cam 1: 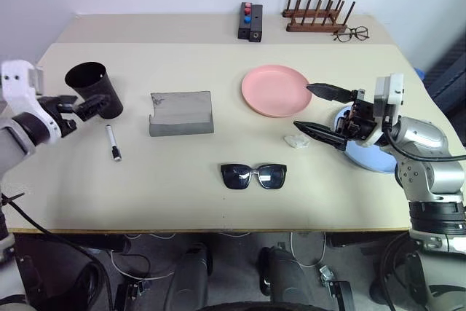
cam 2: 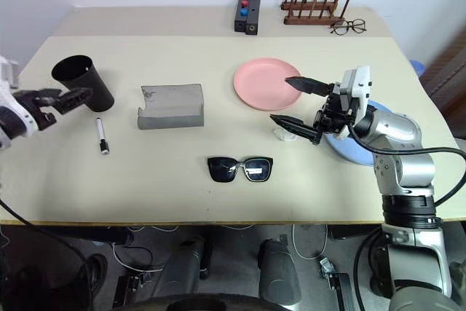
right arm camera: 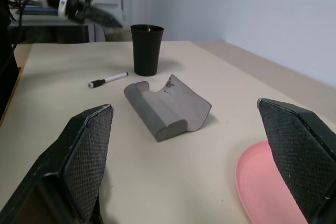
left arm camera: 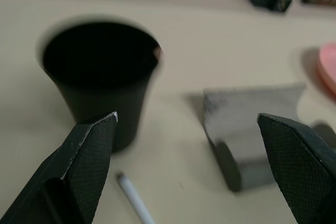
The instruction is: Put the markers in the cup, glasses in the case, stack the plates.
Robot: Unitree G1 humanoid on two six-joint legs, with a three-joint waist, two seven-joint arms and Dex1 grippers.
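Note:
The dark cup stands upright at the table's left. My left gripper hovers open just beside its upper part, holding nothing; in the left wrist view its fingers stand wide apart. The white marker with a black cap lies on the table in front of the cup. The grey case lies open mid-table, and the black sunglasses rest nearer the front edge. The pink plate sits to the right of centre. My right gripper hangs open and empty above the light blue plate.
A small white scrap lies between the sunglasses and the blue plate. At the back stand a black box with red and blue knobs, a wooden rack and clear-lens spectacles.

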